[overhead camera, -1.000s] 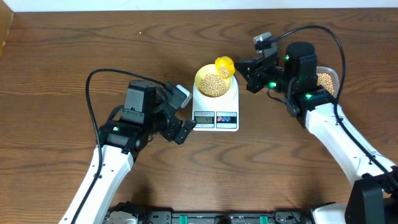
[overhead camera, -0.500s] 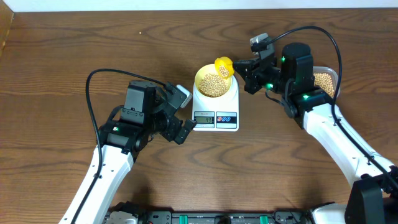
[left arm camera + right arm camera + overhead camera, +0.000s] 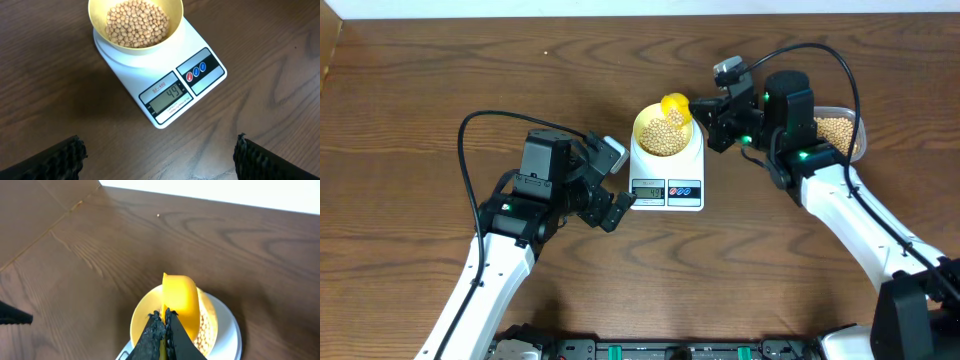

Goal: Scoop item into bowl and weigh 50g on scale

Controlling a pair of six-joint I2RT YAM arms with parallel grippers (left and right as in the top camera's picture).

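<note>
Nearest the robot, the left fingers (image 3: 60,157) stand spread wide apart and hold nothing, hovering above the brown wooden desk (image 3: 45,90) just short of the near-left corner of the scale (image 3: 131,75). The white scale sits flat on the desk, its front edge toward the robot. Its grey display (image 3: 170,95) reads 49, and the red and blue buttons (image 3: 196,71) sit just beside it. On the platform behind the display rests the pale yellow-green bowl (image 3: 176,12), upright and covering most of the platform. The tan beans (image 3: 137,22) lie heaped inside it, covering its floor and rising partway up the wall. Over the far-right part of the bowl's rim hangs the yellow scoop (image 3: 180,297), turned on its side with its cup above the bowl. Whether any beans are inside the cup cannot be told. The right fingers (image 3: 155,330) are pressed together on the scoop's handle, reaching in from the right of the scale. Beyond that arm, at the far right of the desk, stands a clear tub (image 3: 858,122) holding more beans, partly hidden by the arm.
</note>
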